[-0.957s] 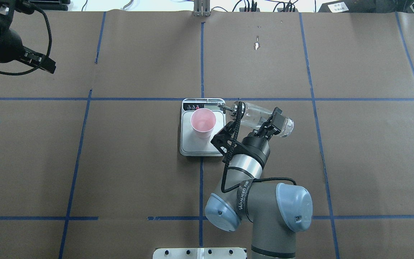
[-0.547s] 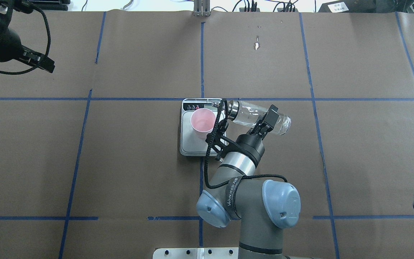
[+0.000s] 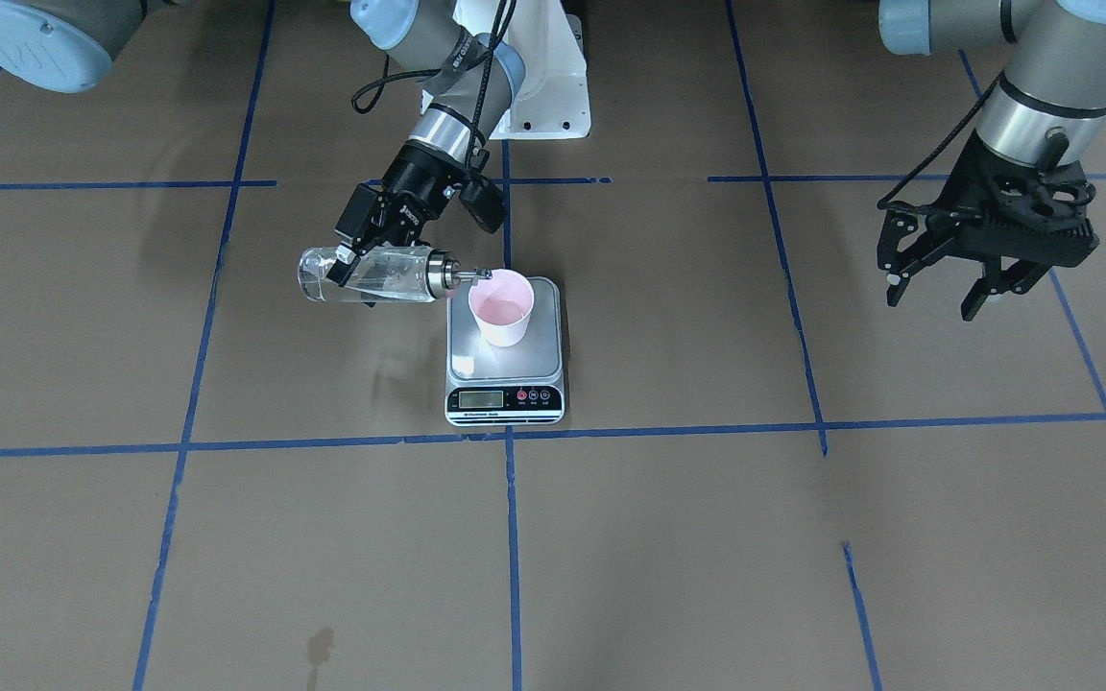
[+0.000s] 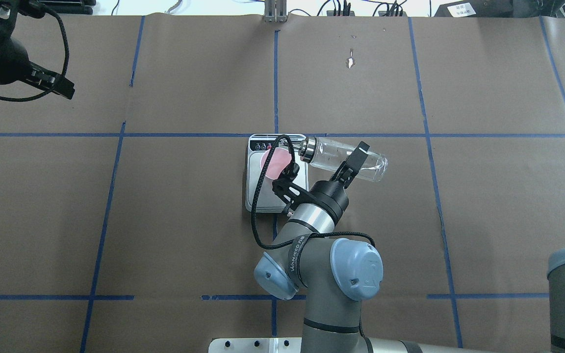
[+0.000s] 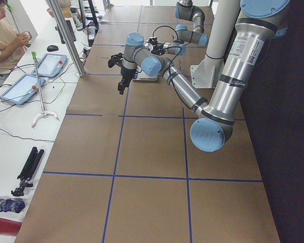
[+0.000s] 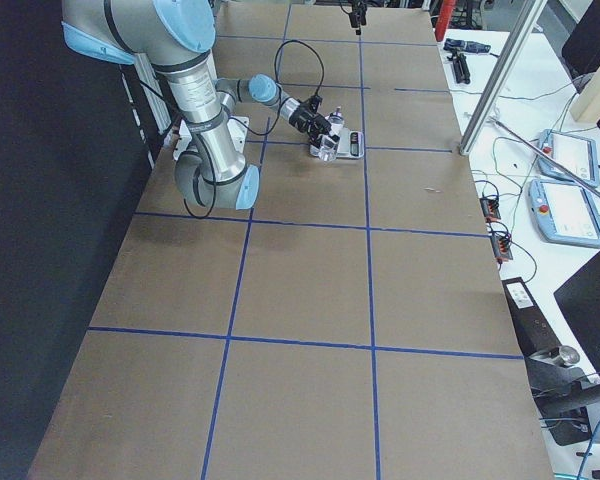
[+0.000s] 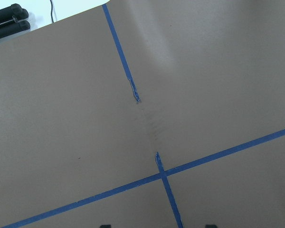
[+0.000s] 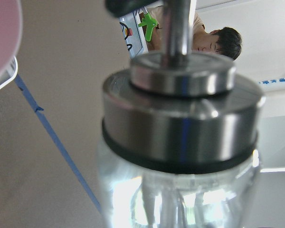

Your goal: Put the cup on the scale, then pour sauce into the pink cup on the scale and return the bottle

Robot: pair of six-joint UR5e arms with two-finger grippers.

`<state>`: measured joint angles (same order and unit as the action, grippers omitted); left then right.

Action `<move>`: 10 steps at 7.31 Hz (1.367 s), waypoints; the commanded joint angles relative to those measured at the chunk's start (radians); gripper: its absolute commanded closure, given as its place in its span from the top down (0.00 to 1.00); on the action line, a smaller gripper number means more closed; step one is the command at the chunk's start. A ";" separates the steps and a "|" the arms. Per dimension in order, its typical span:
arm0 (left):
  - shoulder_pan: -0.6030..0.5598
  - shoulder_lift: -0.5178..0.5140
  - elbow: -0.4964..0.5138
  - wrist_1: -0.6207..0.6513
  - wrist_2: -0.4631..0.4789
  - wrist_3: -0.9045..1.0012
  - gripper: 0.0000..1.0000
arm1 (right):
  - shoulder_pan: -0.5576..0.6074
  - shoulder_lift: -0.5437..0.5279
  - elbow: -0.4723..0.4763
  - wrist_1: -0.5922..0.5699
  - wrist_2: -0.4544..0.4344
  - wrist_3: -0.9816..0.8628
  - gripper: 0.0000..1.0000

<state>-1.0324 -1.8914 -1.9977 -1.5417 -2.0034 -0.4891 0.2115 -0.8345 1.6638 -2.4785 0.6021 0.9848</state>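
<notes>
The cup (image 3: 502,307) stands on the scale (image 3: 543,357), so that step is done. The right end effector (image 3: 353,263) is clamped round the bottle (image 3: 390,274), tipped near level with its spout at the cup's rim: pouring seems underway, and returning the bottle is left. The left end effector (image 3: 937,288) hangs spread and empty, well apart

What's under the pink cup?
The cup stands upright on the scale, on its silver-grey top. The patch of scale right beneath the cup is covered, so whether anything lies between them cannot be seen.
</notes>
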 commanded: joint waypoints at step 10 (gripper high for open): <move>0.000 0.002 -0.009 0.003 -0.002 -0.006 0.74 | 0.002 0.061 -0.009 -0.286 0.002 0.002 0.00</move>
<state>-1.0324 -1.8901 -2.0053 -1.5386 -2.0049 -0.4950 0.2132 -0.7761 1.6566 -2.7425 0.6042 0.9861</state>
